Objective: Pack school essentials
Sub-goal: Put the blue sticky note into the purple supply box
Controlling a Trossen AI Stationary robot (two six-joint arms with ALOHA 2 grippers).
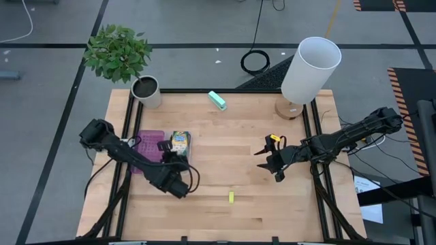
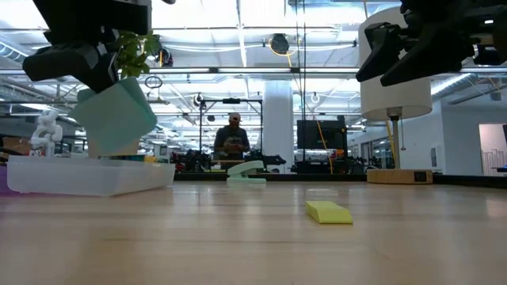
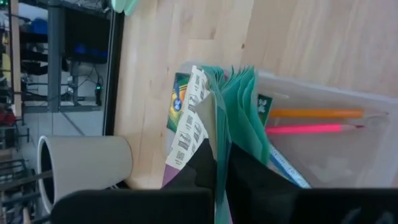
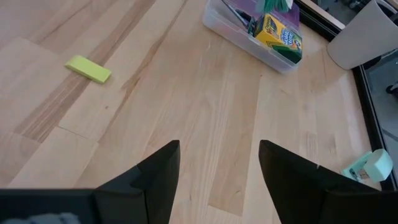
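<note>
One green patterned square pad sits pinched in the left tool above the clear flat case; released tilted, it could jam; right tool hangs open.

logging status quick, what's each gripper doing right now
left gripper: closed on the green pad, above the clear case.
right gripper: jaws open, holding nothing, above the table.

floor: grey, dark tape lines | ceiling: strip lights | person standing behind table
</note>
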